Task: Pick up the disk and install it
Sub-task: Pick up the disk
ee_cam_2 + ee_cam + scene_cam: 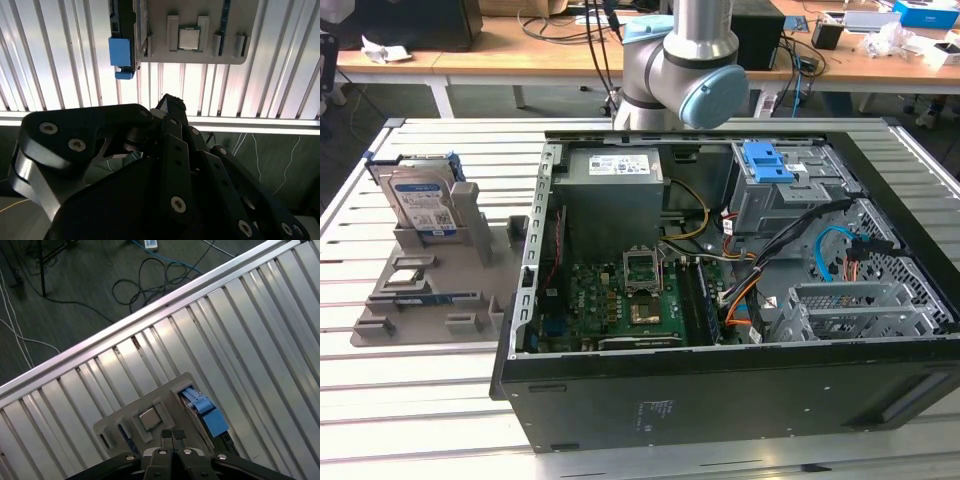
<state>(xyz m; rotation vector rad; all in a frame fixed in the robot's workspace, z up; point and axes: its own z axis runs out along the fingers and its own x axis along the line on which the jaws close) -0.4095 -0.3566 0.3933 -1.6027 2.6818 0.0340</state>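
Fingers [166,436] closed, pads meeting tip to tip, with nothing held between them. They hang above the slatted metal counter [240,340], clear of all parts. The nearest item beneath them is a grey parts holder [160,402], with a square processor chip [148,418] seated in one pocket. The disk [206,412] stands on edge in a slot of the same holder, near the chip pocket, with its blue side rail showing; it is untouched.

In the exterior view the disk [420,198] sits at about ten o'clock, label facing the camera, well apart from the open computer case [720,385] at centre. Inside the case, the power supply [612,165] lies at twelve o'clock and a blue latch [767,160] at one o'clock. The arm [685,70] rises behind the case at twelve o'clock, with wooden desks [520,55] beyond.
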